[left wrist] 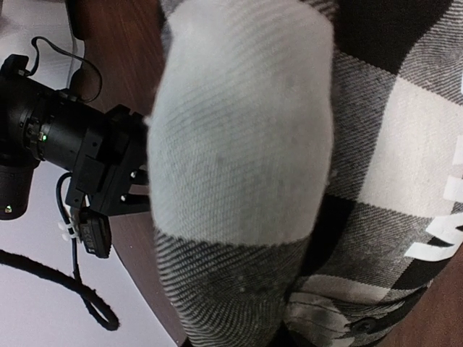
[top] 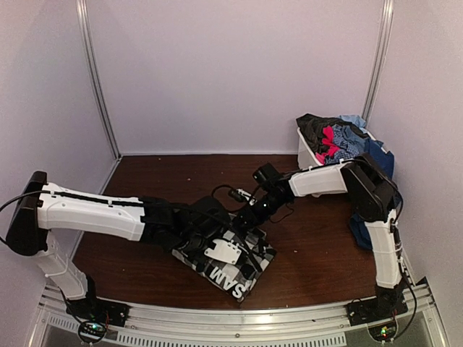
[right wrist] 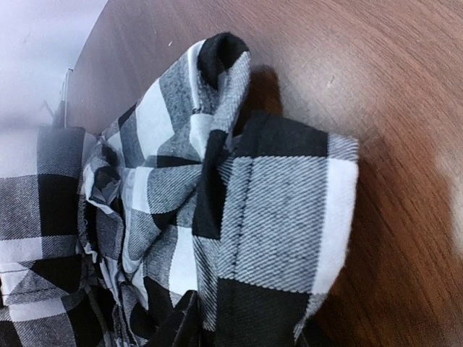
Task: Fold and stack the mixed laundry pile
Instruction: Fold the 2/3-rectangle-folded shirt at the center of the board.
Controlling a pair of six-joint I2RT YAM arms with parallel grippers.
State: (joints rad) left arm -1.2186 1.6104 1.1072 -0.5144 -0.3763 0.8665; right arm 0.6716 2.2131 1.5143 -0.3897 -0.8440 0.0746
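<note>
Plainly, white "SAM" lettering (top: pixel 220 279) on the checked shirt (top: pixel 253 266).

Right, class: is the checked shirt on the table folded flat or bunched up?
Folded flat, not bunched: the checked shirt forms a compact block, but its edge stands crumpled above the table.

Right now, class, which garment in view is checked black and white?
The shirt with white lettering, lying on the table near its front edge; the other garments, red, blue and dark, are heaped at the white bin, far right.
</note>
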